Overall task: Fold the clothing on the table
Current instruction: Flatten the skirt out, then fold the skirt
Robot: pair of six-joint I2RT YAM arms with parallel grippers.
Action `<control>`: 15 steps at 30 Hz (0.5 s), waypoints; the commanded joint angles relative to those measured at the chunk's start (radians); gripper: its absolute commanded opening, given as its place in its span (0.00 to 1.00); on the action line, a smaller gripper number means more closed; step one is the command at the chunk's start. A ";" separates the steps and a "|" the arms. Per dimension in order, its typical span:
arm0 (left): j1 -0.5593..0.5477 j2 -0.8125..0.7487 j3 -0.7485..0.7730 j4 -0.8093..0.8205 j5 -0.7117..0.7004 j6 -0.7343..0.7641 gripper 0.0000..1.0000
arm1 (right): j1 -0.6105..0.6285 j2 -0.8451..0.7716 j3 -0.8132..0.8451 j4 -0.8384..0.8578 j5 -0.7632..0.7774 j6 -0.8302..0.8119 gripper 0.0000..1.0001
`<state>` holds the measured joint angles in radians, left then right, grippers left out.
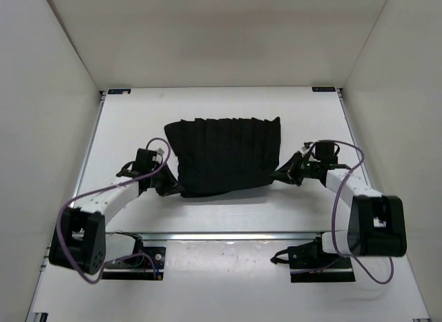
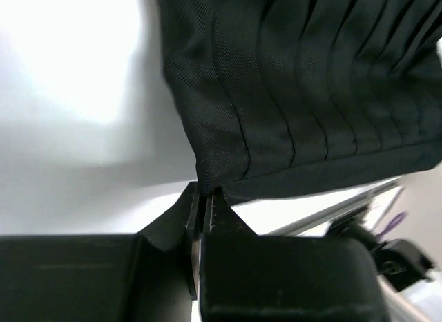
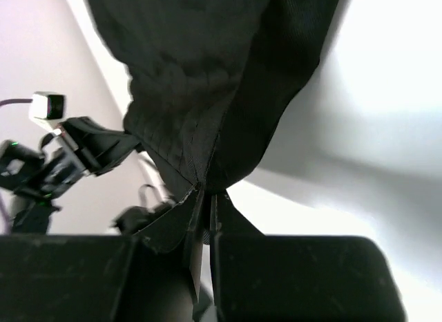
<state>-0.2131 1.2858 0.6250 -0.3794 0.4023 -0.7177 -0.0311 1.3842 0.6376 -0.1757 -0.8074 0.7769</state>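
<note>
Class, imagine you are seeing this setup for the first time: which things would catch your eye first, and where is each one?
The eye goes first to the black pleated clothing, spread dark across the middle of the white table. Next come the two arms reaching in from the near edge. The left gripper is shut on the garment's near left corner and the right gripper is shut on its near right corner.

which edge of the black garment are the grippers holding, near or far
The near edge of the clothing: the left gripper pinches its left corner, the right gripper its right corner. The far edge has no gripper on it.
</note>
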 commanded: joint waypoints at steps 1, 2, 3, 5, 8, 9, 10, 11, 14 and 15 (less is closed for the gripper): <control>-0.038 -0.169 -0.066 0.022 -0.071 0.012 0.00 | 0.023 -0.154 -0.021 -0.081 0.146 -0.085 0.00; -0.052 -0.193 -0.097 0.007 -0.092 0.009 0.00 | 0.025 -0.195 -0.056 -0.120 0.163 -0.100 0.00; -0.068 -0.241 -0.111 -0.015 -0.097 0.001 0.00 | 0.026 -0.230 -0.079 -0.137 0.169 -0.099 0.00; -0.077 -0.304 -0.166 -0.045 -0.086 -0.009 0.00 | 0.025 -0.311 -0.151 -0.200 0.177 -0.100 0.00; -0.108 -0.417 -0.223 -0.114 -0.103 -0.031 0.00 | 0.054 -0.442 -0.194 -0.312 0.215 -0.099 0.00; -0.133 -0.472 -0.228 -0.128 -0.117 -0.049 0.00 | 0.059 -0.499 -0.197 -0.332 0.238 -0.097 0.00; -0.155 -0.533 -0.241 -0.156 -0.117 -0.078 0.00 | 0.075 -0.522 -0.200 -0.381 0.247 -0.088 0.00; -0.163 -0.593 -0.251 -0.188 -0.131 -0.091 0.00 | 0.085 -0.589 -0.210 -0.425 0.249 -0.067 0.00; -0.166 -0.715 -0.236 -0.283 -0.122 -0.123 0.00 | 0.086 -0.752 -0.228 -0.519 0.249 -0.018 0.00; -0.157 -0.739 -0.229 -0.308 -0.111 -0.121 0.00 | 0.083 -0.817 -0.231 -0.556 0.244 0.004 0.00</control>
<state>-0.3771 0.6254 0.3794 -0.5770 0.3233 -0.8036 0.0521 0.6918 0.4118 -0.5991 -0.6041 0.7330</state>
